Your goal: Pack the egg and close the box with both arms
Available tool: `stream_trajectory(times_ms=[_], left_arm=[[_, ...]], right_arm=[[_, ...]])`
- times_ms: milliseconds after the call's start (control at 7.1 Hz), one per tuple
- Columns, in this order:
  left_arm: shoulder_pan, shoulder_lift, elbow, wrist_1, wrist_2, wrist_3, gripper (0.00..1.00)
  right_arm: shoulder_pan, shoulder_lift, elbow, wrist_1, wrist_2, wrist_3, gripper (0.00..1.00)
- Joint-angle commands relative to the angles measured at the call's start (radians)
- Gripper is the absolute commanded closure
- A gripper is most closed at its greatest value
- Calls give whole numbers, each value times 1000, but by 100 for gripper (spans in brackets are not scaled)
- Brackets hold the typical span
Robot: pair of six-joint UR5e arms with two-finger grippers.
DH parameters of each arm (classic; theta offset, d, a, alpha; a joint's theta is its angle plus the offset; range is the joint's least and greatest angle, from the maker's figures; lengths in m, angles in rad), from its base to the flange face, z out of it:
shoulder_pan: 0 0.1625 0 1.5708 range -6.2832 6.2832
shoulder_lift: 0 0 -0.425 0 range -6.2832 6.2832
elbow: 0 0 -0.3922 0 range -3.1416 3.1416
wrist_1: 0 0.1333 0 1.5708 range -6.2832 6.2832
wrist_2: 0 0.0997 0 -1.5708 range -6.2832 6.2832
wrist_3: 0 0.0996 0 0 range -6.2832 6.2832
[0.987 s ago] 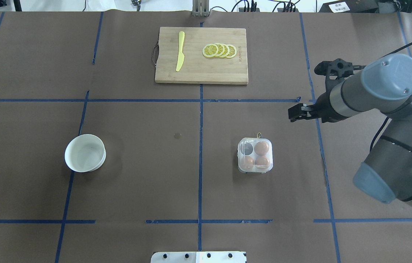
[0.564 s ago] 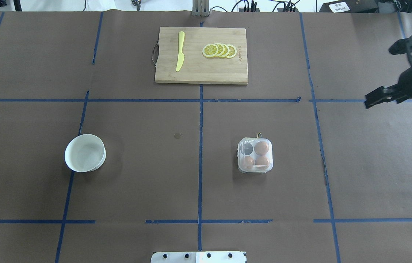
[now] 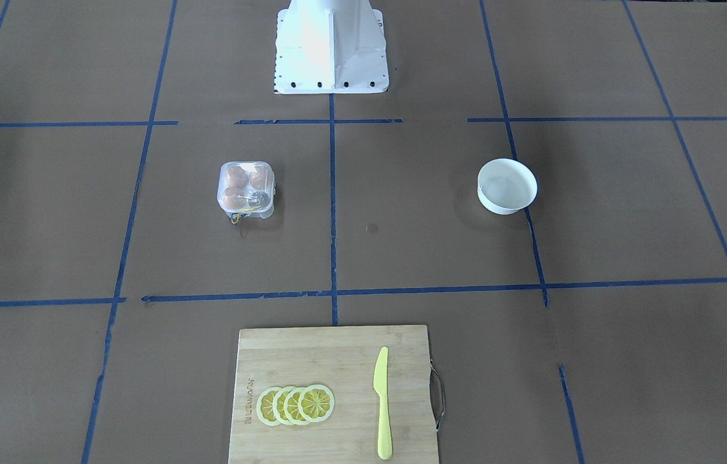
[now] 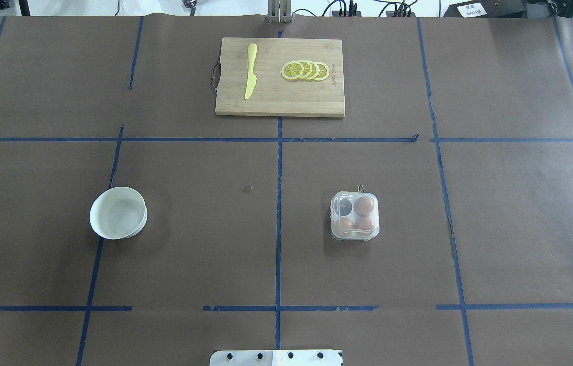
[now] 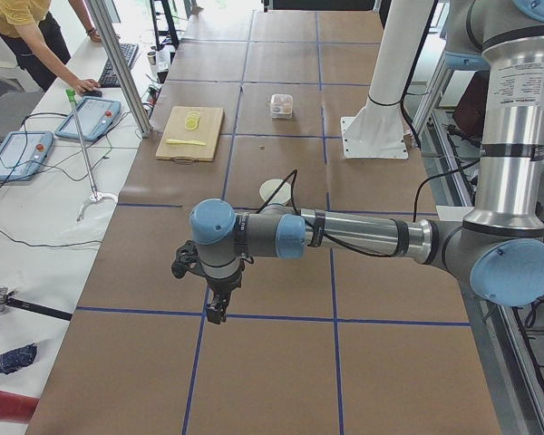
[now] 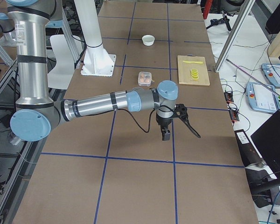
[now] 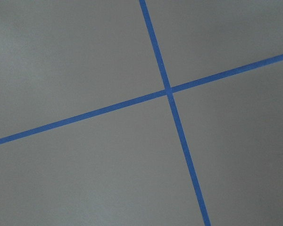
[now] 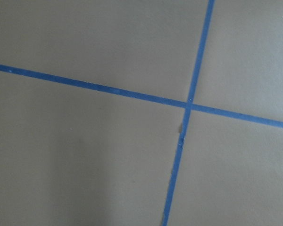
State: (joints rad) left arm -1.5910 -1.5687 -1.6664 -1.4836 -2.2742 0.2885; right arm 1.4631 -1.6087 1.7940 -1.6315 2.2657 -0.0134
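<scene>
Lying far from left pincer (image 5: 215, 312) and right pincer (image 6: 166, 135), the box (image 4: 355, 222) seems already closed, eggs (image 4: 363, 206) packed. Pincer states I cannot tell.

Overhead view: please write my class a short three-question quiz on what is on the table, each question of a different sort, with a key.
1. How many eggs are in the box?
2. True or false: the bowl is empty.
3. What shares the board with the lemon slices?
A. a knife
B. a spoon
C. a fourth egg

Key: 1. three; 2. true; 3. A
</scene>
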Motion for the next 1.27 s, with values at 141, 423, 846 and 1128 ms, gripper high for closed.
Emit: stream_trajectory(times_ms=[141,423,846,1128], left_arm=[[3,21,1,-6,22,-2,0],[2,36,10,-4,16,-5,0],[2,53,1,0,16,-3,0],[2,53,-1,-10,16,-2,0]], right_arm=[[39,-82,2,12,-9,-20,0],[39,-82,2,13,-15,-19,0],[37,-69,5,22,37,-11,0],[37,-68,-1,22,35,-13,0]])
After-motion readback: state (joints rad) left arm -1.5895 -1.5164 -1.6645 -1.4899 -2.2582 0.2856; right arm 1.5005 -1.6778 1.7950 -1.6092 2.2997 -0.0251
